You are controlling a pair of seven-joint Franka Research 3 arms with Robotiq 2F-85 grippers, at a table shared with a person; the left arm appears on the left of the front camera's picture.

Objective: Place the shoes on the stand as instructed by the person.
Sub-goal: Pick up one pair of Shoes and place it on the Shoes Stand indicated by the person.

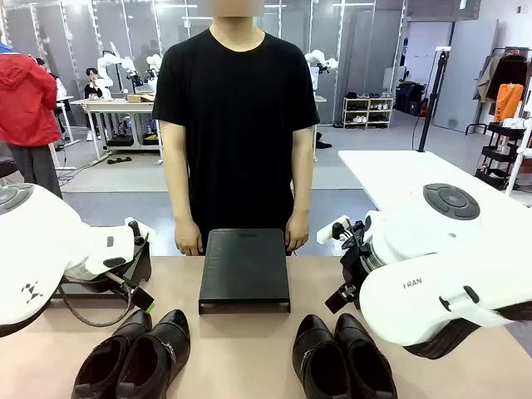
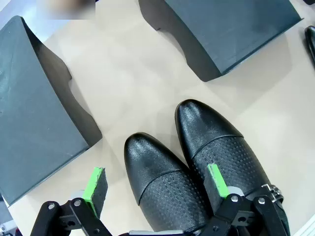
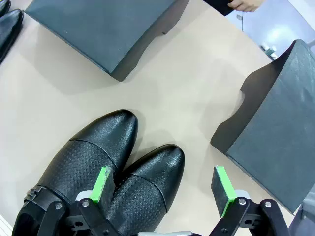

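Bench, with the person standing at its far side. Black stand at centre. Left pair of shoes and right pair of shoes flank its near edge, toes pointing away from the robot. Left hand and right hand, both released, hover above their own pairs.

Stand between shoe pairs (person behind)

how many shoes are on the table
4: left pair at the near left of the table, right pair at its near right, both in front of the stand. None looks hidden.
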